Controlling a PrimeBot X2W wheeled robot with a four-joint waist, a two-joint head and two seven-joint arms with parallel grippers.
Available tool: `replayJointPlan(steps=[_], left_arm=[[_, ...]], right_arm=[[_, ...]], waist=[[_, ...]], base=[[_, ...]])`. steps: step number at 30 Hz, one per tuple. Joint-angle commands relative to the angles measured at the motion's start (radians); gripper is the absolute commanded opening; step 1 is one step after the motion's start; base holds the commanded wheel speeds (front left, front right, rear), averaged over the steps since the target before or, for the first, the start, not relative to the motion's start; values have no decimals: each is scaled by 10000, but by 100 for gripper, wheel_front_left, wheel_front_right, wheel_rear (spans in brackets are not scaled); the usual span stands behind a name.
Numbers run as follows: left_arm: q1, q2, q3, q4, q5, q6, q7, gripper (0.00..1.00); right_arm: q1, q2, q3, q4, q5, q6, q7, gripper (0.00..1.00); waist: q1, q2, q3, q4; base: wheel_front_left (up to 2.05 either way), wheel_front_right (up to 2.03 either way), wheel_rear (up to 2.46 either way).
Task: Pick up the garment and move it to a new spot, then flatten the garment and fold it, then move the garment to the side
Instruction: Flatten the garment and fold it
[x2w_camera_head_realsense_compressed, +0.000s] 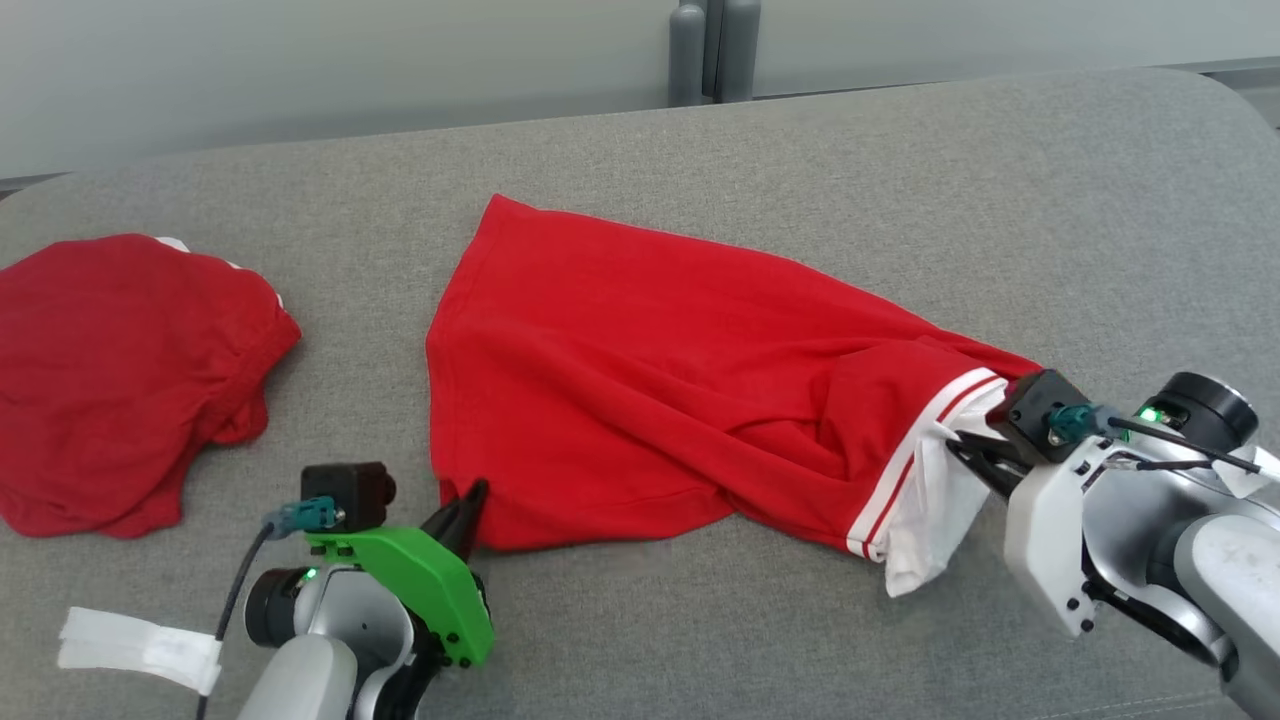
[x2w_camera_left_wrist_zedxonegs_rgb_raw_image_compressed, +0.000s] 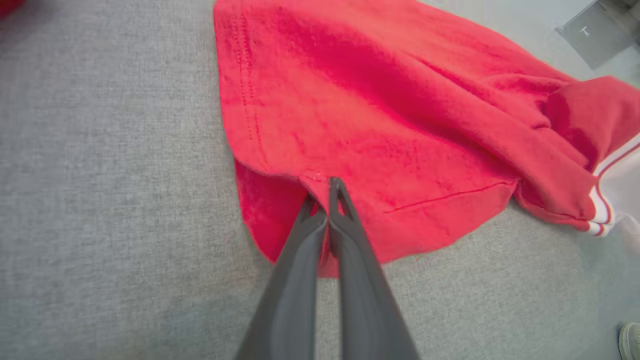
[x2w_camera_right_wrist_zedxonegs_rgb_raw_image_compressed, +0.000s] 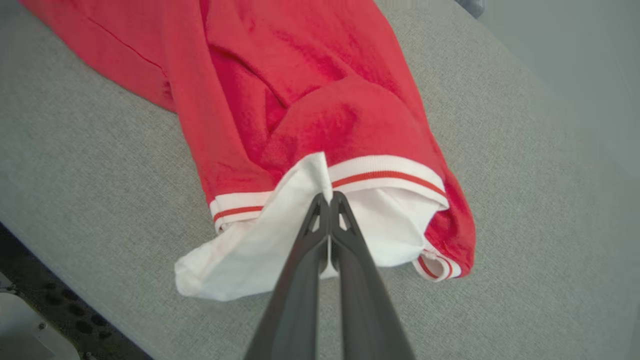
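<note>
Centre stage: red knit garment (x2w_camera_head_realsense_compressed: 640, 390) with white, red-striped trim lay spread across middle of grey fabric-covered surface (x2w_camera_head_realsense_compressed: 900, 180), rumpled toward right end. At near-left hem corner, left gripper (x2w_camera_left_wrist_zedxonegs_rgb_raw_image_compressed: 330, 187) had long dark fingers pressed together, pinching red hem edge. At right end, right gripper (x2w_camera_right_wrist_zedxonegs_rgb_raw_image_compressed: 328, 199) was clamped tight on white inner fabric just beside striped trim. Well apart, at left edge, crumpled dark red garment (x2w_camera_head_realsense_compressed: 120, 380) lay in heap.
</note>
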Motion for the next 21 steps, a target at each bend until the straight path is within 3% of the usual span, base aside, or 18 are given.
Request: replayJointPlan(steps=[1,12,21], left_arm=[[-141,65,116,-191,-147,-12,-68,0],[61,454,1460,-3365,-1323,330,68,0],[-411,1141,2584,-5369,-2030,735,758,0]], right_arm=[[155,1,-184,-59,78,-9,-137,0],[698,329,-2897,-1201,-3,-9,-1120,0],[966,1047,-5009,-2334,-160,-12,-1983,0]], waist=[[0,-1,-17,8],[0,-1,17,-46],[0,-1,47,-253]], base=[[0,0,0],[0,0,0],[0,0,0]])
